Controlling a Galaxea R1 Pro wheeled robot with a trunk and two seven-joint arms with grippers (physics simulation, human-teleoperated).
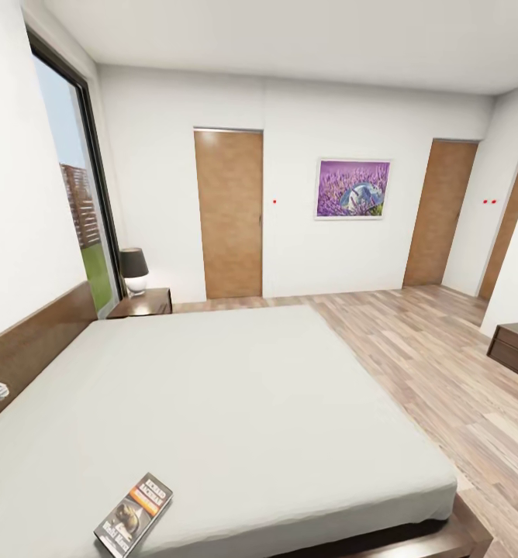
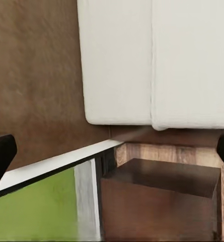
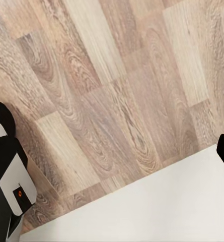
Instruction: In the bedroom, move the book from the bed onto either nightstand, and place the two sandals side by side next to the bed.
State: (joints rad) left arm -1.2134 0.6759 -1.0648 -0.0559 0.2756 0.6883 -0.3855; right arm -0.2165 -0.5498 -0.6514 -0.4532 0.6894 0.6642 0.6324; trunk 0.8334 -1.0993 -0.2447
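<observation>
My left claw (image 2: 112, 146) hangs spread wide and empty over a dark nightstand (image 2: 162, 201) by the headboard. My right claw (image 3: 117, 146) gapes empty above the plank floor (image 3: 106, 85). The book (image 1: 133, 515) lies flat on the bed's (image 1: 236, 403) near edge.

A home bedroom is showing here: a bed (image 1: 236, 403) is filling the room, a nightstand (image 1: 144, 302) and lamp (image 1: 133, 269) are standing beside it.
</observation>
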